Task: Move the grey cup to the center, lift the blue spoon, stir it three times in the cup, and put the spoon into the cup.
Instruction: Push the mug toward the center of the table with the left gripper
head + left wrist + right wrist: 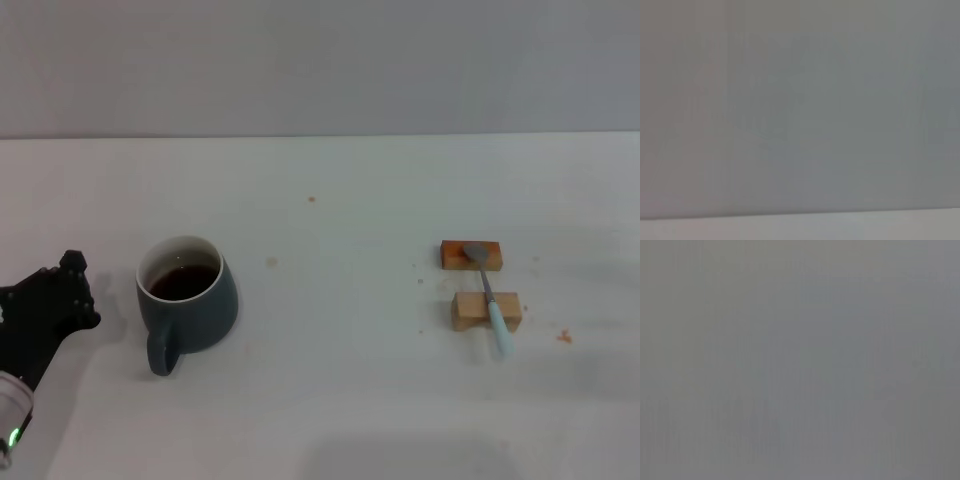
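Observation:
The grey cup (187, 303) stands on the white table at the left, handle toward me, with dark brown liquid inside. The blue spoon (490, 300) lies at the right across two small wooden blocks (486, 311), its metal bowl on the far block and its pale blue handle pointing toward me. My left gripper (72, 290) is black and sits at the left edge, just left of the cup and apart from it. My right gripper is out of view. Both wrist views show a plain grey surface, the left one also a strip of the white table.
The table's (340, 400) far edge meets a grey wall. A few small orange crumbs (564, 337) lie near the blocks.

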Available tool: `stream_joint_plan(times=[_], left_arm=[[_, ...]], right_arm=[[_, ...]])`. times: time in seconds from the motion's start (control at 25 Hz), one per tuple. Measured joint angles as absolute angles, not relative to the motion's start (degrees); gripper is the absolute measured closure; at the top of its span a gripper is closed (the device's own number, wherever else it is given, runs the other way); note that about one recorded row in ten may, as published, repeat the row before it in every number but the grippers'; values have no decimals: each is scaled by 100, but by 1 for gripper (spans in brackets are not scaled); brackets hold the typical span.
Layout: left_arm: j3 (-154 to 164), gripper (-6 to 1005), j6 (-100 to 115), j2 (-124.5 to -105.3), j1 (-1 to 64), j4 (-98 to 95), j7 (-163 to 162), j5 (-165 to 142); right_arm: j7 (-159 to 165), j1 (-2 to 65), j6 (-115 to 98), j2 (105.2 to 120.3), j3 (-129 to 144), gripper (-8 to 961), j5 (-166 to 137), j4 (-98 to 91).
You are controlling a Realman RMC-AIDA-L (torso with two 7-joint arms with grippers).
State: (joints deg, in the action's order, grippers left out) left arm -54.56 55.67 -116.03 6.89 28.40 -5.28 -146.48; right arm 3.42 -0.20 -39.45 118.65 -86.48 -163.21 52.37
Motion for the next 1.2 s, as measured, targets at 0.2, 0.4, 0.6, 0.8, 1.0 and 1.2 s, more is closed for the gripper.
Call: stream_joint_plan(times=[0.2,0.4,0.6,0.8,1.0,1.2], left_arm=[[-5452,1001,5557,-11606,760,2827,-507,-14656],[-5421,1001,5542,-11763,1067,2625,-514,-14963],[-5397,1001,5542,-11777,1096,2667,-530,-15112],[-5362,1001,5549,-11781,1045,2773,-710,-15406],[-5140,1001,5547,-11779,1003,2869,-745,-15477],[-4904,1001,5544,-11782,1000,2938,-790,-15477]], right_arm=[[342,-42,-3940,11865,-8648,550,-16327,5285],[342,-44,-3937,11865,-8648,550,-16327,5304],[342,-23,-3926,11865,-8649,550,-16327,5304],[342,0,-3907,11865,-8655,551,-16326,5304],[342,14,-3903,11862,-8657,551,-16338,5302],[342,7,-3905,11858,-8649,551,-16348,5300]])
